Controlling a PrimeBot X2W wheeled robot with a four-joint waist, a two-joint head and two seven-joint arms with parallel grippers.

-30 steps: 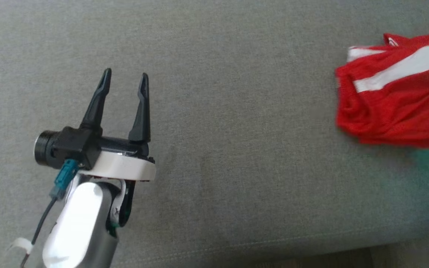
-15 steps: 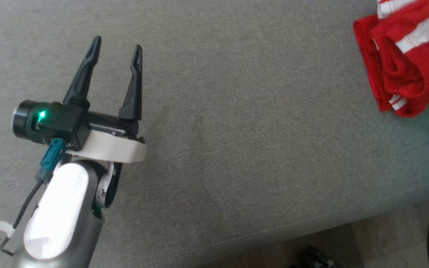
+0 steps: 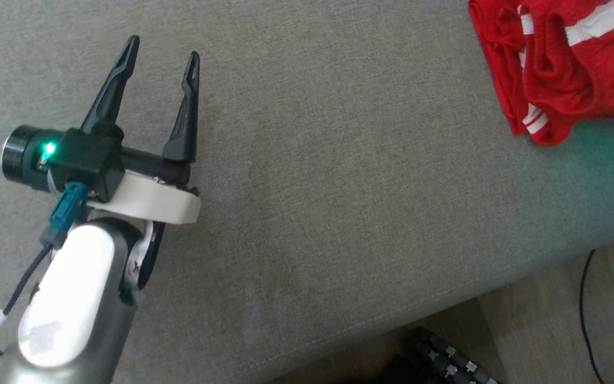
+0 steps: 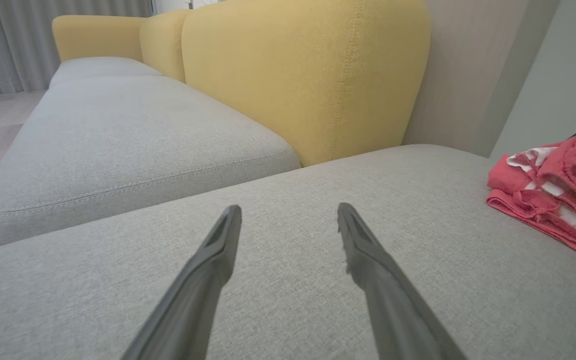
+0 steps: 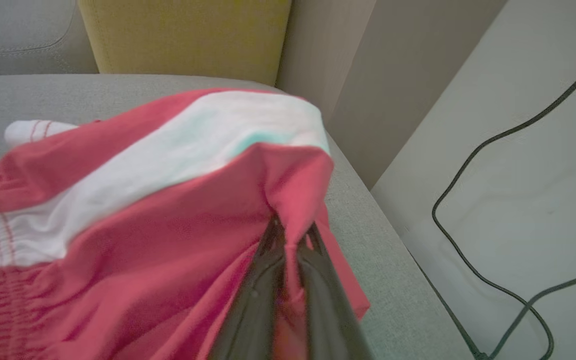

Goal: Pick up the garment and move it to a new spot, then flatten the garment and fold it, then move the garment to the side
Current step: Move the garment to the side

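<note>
1. Our left gripper [image 3: 164, 48] hovers over the grey seat cushion [image 3: 339, 186]. Its two dark fingers are spread wide with nothing between them. The left wrist view confirms the gap [image 4: 289, 210] is bare cushion.
2. Beyond its fingertips, the left wrist view adds a yellow backrest [image 4: 308, 75] and a second grey cushion [image 4: 118, 130] to its left.
3. Below the cushion's front edge, the head view gives us wooden floor [image 3: 541, 330] and a dark studded object [image 3: 440, 357]. It is cut off at the bottom and we cannot identify it.
4. The garment [image 3: 563, 69] lies well to the right of the left gripper, near the cushion's right end. It is red with white stripes and bunched into folds, and the top and right edges of the frame cut it off. We cannot tell its full outline or what kind of garment it is.
5. From the left wrist, the garment [image 4: 548, 200] is a low heap at the far right, also cropped.
6. Bunched as it is, we cannot fix a clear long axis. In the right wrist view the garment [image 5: 143, 225] has a broad white band running from lower left to upper right, towards the fingertips.
7. Our right gripper [image 5: 293, 230] is closed, pinching a peak of red cloth. The fabric drapes over the fingers and hides their tips.
8. To the right of that gripper, a black cable [image 5: 468, 200] loops over a pale surface.
</note>
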